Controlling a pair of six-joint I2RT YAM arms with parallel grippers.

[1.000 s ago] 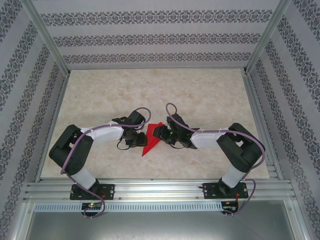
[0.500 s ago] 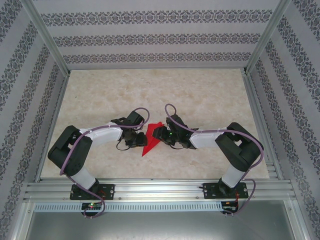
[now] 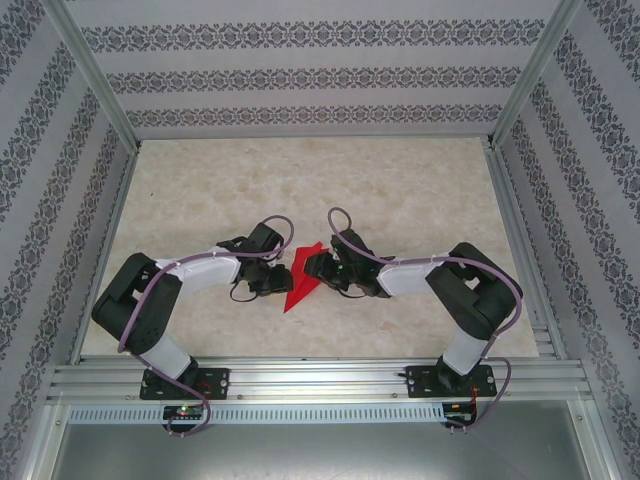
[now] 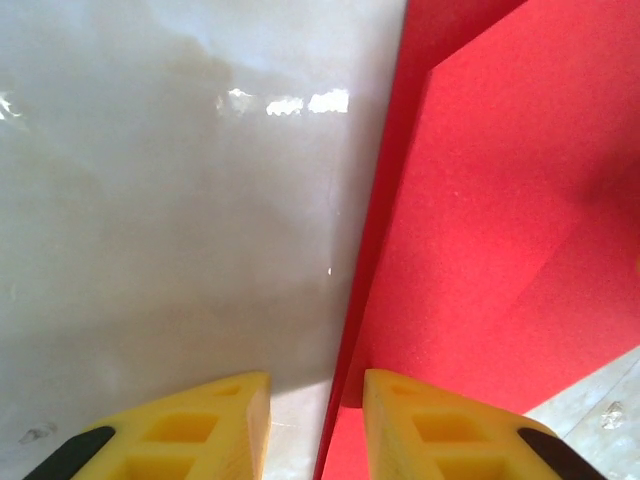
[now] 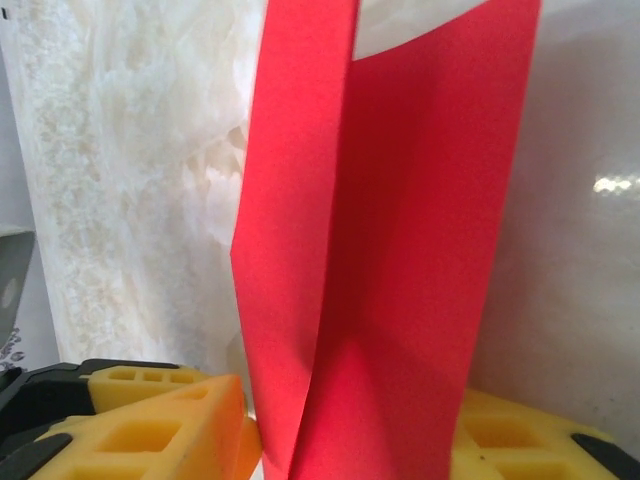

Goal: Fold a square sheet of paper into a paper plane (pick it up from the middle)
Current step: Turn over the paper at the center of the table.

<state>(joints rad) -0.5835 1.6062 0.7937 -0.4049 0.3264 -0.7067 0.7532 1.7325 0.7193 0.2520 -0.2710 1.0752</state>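
Thin red paper plane point(image 3: 300, 282), pointy w/ folds, on shiny table point(image 3: 420, 190); L gripper point(image 4: 315, 385) & R gripper point(image 5: 350, 400) fingers apart, paper between

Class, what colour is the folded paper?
The folded paper is bright red, clearest in the right wrist view.

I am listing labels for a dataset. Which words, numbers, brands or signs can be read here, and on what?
None can be read.
The red paper is plain; the walls carry ornament bands, not letters; any marks on the arm bases are too small to read.
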